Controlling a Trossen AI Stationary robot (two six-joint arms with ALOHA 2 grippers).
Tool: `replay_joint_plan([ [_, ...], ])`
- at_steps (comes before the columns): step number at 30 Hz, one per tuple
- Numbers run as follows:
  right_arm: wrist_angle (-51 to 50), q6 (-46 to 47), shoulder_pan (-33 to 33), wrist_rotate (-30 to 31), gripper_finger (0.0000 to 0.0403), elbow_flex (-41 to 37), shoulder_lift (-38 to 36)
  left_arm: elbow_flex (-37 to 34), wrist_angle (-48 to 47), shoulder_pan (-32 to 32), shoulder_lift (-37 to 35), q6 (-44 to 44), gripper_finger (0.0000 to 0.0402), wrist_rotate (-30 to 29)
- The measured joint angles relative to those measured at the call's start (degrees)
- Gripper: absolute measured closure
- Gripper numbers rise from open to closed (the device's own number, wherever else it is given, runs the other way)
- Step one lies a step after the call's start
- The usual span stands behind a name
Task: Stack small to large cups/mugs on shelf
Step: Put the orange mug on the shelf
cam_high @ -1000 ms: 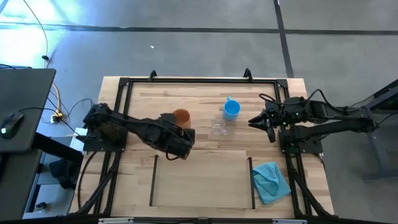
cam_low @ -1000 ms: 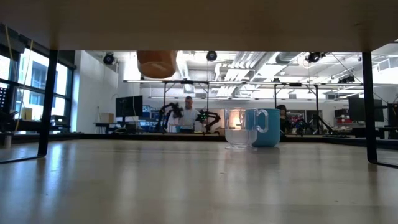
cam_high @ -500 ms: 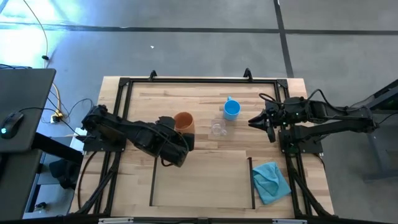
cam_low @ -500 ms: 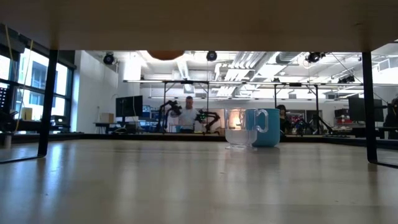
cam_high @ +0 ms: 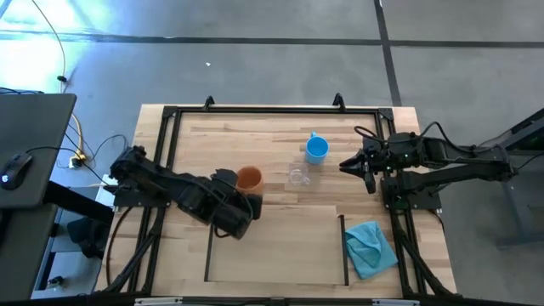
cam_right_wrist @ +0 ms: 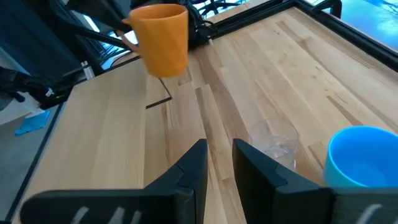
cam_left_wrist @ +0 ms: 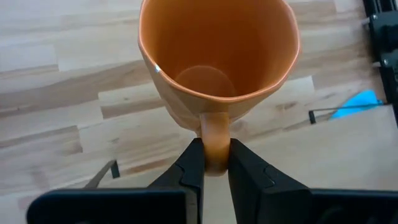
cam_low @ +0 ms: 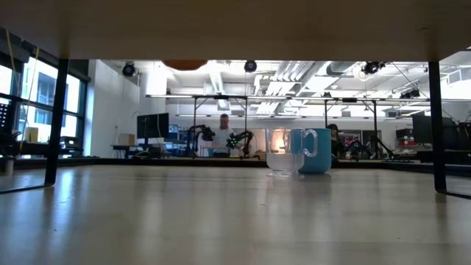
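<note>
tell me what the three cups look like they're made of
Orange mug: matte and opaque, likely plastic or glazed ceramic, can't tell which.
Blue mug: the same even, opaque look.
Small cup: clear glass or clear plastic, since the wood shows through.

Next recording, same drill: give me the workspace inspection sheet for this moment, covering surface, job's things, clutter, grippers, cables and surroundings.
Surface: striped wooden table inside a black frame; pale shelf panel at the near edge, nothing on it.
Job's things: orange mug lifted off the table, upright, held by its handle; blue mug and clear glass cup stand close together on the table.
Clutter: teal cloth by the shelf's right strip.
Grippers: left gripper shut on the orange mug's handle; right gripper holds nothing, waiting near the blue mug.
Cables: loose cables left of the table.
Surroundings: a person stands far back in the room.
</note>
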Motion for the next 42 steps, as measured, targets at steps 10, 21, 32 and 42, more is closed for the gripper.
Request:
replay_joint_plan([
  [10, 0.0, 1.3, 0.0, 0.7, 0.0336, 0.0, 0.0, 0.0, 0.0, -3.1, 0.0, -0.8, 0.037, -0.5],
  [21, 0.4, 3.9, 0.0, 1.0, 0.0336, 0.0, 1.3, 2.8, 0.0, -6.4, 0.1, 5.6, 0.037, -0.2],
  [32, 5.0, 7.8, 0.0, 1.5, 0.0336, 0.0, 7.4, 4.4, 0.1, -10.5, 0.1, 12.7, 0.037, -2.6],
  [42, 9.8, 8.5, 0.0, 1.5, 0.0336, 0.0, 9.6, 1.7, 0.0, -14.2, 0.7, 1.7, 0.037, -3.2],
])
